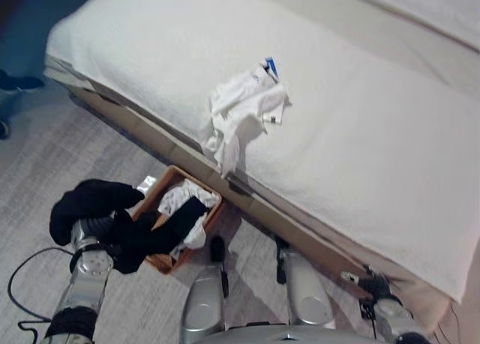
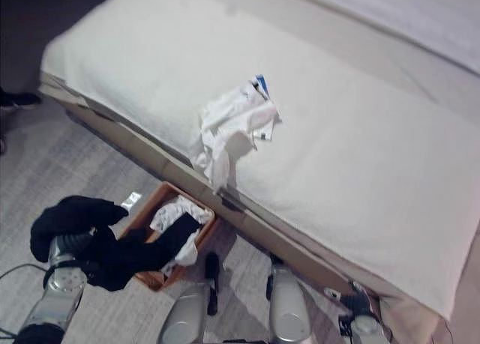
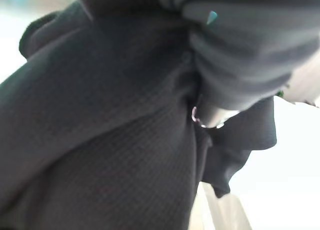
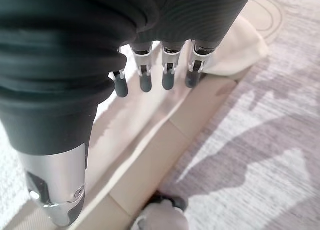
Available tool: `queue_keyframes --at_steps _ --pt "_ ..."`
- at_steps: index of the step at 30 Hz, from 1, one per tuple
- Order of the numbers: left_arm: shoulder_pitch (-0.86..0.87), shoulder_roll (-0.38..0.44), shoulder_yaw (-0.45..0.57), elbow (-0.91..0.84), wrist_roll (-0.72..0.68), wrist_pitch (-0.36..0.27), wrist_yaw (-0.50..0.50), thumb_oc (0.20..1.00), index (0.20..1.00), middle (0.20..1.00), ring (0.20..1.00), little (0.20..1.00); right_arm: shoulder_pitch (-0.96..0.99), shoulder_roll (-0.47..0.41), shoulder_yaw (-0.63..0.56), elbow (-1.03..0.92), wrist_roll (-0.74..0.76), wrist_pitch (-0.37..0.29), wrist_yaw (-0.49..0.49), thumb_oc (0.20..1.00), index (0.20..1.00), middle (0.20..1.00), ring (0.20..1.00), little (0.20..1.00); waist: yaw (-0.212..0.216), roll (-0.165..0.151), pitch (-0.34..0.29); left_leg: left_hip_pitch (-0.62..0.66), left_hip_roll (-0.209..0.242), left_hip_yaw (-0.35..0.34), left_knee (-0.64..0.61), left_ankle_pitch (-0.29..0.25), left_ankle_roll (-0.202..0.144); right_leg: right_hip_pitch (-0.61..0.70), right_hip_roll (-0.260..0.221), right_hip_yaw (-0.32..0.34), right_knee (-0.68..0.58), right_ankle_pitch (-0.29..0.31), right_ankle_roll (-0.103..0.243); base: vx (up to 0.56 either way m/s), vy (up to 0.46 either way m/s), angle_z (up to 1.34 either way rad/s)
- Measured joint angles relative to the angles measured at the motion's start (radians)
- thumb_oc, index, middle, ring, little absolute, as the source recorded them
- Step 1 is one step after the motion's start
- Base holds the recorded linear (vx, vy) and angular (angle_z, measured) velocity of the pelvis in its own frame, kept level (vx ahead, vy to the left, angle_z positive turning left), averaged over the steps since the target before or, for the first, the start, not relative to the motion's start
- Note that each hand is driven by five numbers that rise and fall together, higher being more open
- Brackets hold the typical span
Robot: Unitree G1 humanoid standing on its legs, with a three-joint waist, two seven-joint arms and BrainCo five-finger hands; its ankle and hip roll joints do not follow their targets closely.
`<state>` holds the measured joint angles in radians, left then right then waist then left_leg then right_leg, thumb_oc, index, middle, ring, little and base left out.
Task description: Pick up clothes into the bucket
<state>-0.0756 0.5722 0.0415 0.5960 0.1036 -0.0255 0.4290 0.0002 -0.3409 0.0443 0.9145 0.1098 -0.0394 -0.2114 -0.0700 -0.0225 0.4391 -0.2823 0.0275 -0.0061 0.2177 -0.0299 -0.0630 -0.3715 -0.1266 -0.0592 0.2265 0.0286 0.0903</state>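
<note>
A black garment [image 1: 96, 201] is draped over my left hand [image 3: 240, 49] just left of the brown basket [image 1: 204, 182] on the floor, and one end of it trails down into the basket. The same black cloth [image 3: 100, 140] lies across the left wrist view. White clothes [image 1: 177, 198] lie in the basket under that black end. A white garment [image 1: 244, 108] is crumpled on the bed, one corner hanging over the near edge above the basket. My right hand [image 4: 168, 77] hangs by the bed frame at the lower right, fingers straight and holding nothing.
The white bed [image 1: 360, 142] spans the view diagonally, its tan frame [image 1: 262, 209] right behind the basket. A person's dark shoe [image 1: 19, 82] stands on the grey carpet at the far left. A small shiny tag hangs from the black garment beside the basket.
</note>
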Motion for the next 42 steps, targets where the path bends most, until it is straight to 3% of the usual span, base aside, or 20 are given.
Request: queue_keyframes --at_steps 3,6,7,8,10,11,12,13,23,25,27,32,36,42 --pt "-0.112 0.015 -0.073 0.088 -0.004 -0.007 0.033 0.200 0.200 0.200 0.200 0.200 -0.017 -0.019 0.034 -0.031 0.002 -0.022 -0.018 1.000 1.000 1.000 1.000 1.000 0.003 -0.008 0.037 -0.118 0.004 0.001 0.111 -0.038 0.003 -0.103 0.003 0.016 0.064 -0.018 -0.011 -0.09 0.018 -0.10" --pt "-0.157 0.020 -0.097 0.105 -0.031 -0.002 0.058 0.200 0.200 0.200 0.200 0.200 -0.039 -0.022 0.048 -0.054 0.021 -0.029 -0.040 1.000 1.000 1.000 1.000 1.000 -0.029 -0.035 0.080 -0.209 0.005 -0.003 0.201 -0.058 0.001 -0.179 0.005 0.024 0.126 -0.019 -0.010 -0.14 0.006 -0.02" --pt "-0.178 0.022 -0.102 0.110 -0.035 -0.003 0.062 0.297 0.297 0.297 0.297 0.297 -0.042 -0.024 0.049 -0.065 0.025 -0.033 -0.046 1.000 1.000 1.000 1.000 1.000 -0.033 -0.041 0.086 -0.244 0.006 -0.004 0.226 -0.068 0.004 -0.209 0.006 0.024 0.141 -0.024 -0.014 -0.07 0.004 -0.02" --pt "-0.224 0.024 -0.106 0.136 -0.042 -0.002 0.082 0.457 0.457 0.457 0.457 0.457 -0.046 -0.023 0.055 -0.085 0.041 -0.038 -0.059 1.000 1.000 1.000 1.000 1.000 -0.041 -0.050 0.091 -0.305 0.006 -0.007 0.265 -0.072 0.004 -0.263 0.005 0.026 0.168 -0.024 -0.014 -0.10 0.007 0.02" --pt "-0.268 0.039 -0.136 0.154 -0.049 0.004 0.097 0.395 0.395 0.395 0.395 0.395 -0.049 -0.026 0.076 -0.107 0.053 -0.047 -0.070 1.000 1.000 1.000 1.000 1.000 -0.049 -0.059 0.098 -0.375 0.005 -0.019 0.311 -0.087 0.000 -0.325 0.005 0.026 0.200 -0.030 -0.018 -0.02 0.016 0.05" --pt "-0.324 0.035 -0.147 0.215 -0.059 0.006 0.103 0.429 0.429 0.429 0.429 0.429 -0.061 -0.021 0.098 -0.108 0.065 -0.050 -0.076 1.000 1.000 1.000 1.000 1.000 -0.053 -0.072 0.105 -0.403 0.005 -0.021 0.334 -0.091 -0.004 -0.347 0.005 0.026 0.210 -0.030 -0.016 0.03 0.011 -0.01" --pt "-0.348 0.033 -0.151 0.242 -0.071 0.010 0.104 0.511 0.511 0.511 0.511 0.511 -0.063 -0.020 0.113 -0.111 0.069 -0.052 -0.079 1.000 1.000 1.000 1.000 1.000 -0.056 -0.079 0.103 -0.414 0.009 -0.021 0.345 -0.092 -0.005 -0.355 0.009 0.026 0.211 -0.029 -0.015 -0.06 0.006 -0.06" --pt "-0.370 0.035 -0.169 0.269 -0.093 0.016 0.113 1.000 1.000 1.000 1.000 1.000 -0.062 -0.023 0.129 -0.119 0.069 -0.058 -0.089 1.000 1.000 1.000 1.000 1.000 -0.056 -0.081 0.103 -0.435 0.012 -0.026 0.364 -0.100 0.004 -0.368 0.011 0.026 0.215 -0.029 -0.015 -0.03 0.002 -0.08" --pt "-0.470 0.085 -0.190 0.297 -0.127 0.057 0.131 1.000 1.000 1.000 1.000 1.000 -0.081 -0.025 0.161 -0.171 0.095 -0.065 -0.128 1.000 1.000 1.000 1.000 1.000 -0.067 -0.095 0.103 -0.584 0.008 -0.038 0.450 -0.113 0.010 -0.505 0.009 0.030 0.280 -0.040 -0.003 -0.01 0.014 -0.01" --pt "-0.461 0.091 -0.184 0.275 -0.127 0.087 0.132 1.000 1.000 1.000 1.000 1.000 -0.095 -0.031 0.161 -0.236 0.099 -0.061 -0.137 1.000 1.000 1.000 1.000 1.000 -0.063 -0.095 0.103 -0.585 0.009 -0.038 0.445 -0.113 0.011 -0.506 0.010 0.030 0.272 -0.041 -0.002 0.00 0.006 -0.04" --pt "-0.445 0.099 -0.175 0.245 -0.117 0.088 0.132 1.000 1.000 1.000 1.000 1.000 -0.107 -0.047 0.149 -0.376 0.099 -0.077 -0.149 1.000 1.000 1.000 1.000 1.000 -0.079 -0.095 0.102 -0.583 0.006 -0.039 0.437 -0.112 0.012 -0.505 0.009 0.030 0.268 -0.040 -0.001 0.00 0.001 0.02" --pt "-0.384 0.099 -0.129 0.175 -0.117 0.097 0.131 1.000 1.000 1.000 1.000 1.000 -0.143 -0.076 0.090 -0.587 0.098 -0.103 -0.174 1.000 1.000 1.000 1.000 1.000 -0.074 -0.094 0.103 -0.548 0.001 -0.034 0.400 -0.106 0.019 -0.486 0.000 0.032 0.265 -0.039 -0.003 0.01 -0.004 0.02" --pt "-0.272 0.010 -0.061 0.088 -0.154 0.058 0.132 1.000 1.000 1.000 1.000 1.000 -0.175 -0.108 0.068 -0.664 0.085 -0.129 -0.202 1.000 1.000 1.000 1.000 1.000 -0.043 -0.085 0.100 -0.461 -0.005 -0.024 0.335 -0.093 0.019 -0.423 -0.004 0.032 0.236 -0.037 -0.009 -0.04 0.000 0.02" --pt "-0.164 -0.183 -0.050 0.111 -0.477 -0.076 0.024 1.000 1.000 1.000 1.000 1.000 -0.359 -0.141 0.046 -0.662 0.046 -0.126 -0.236 1.000 1.000 1.000 1.000 1.000 0.014 -0.067 0.102 -0.351 -0.021 -0.029 0.239 -0.059 0.014 -0.343 -0.023 0.019 0.221 -0.038 -0.022 0.01 -0.020 0.10"
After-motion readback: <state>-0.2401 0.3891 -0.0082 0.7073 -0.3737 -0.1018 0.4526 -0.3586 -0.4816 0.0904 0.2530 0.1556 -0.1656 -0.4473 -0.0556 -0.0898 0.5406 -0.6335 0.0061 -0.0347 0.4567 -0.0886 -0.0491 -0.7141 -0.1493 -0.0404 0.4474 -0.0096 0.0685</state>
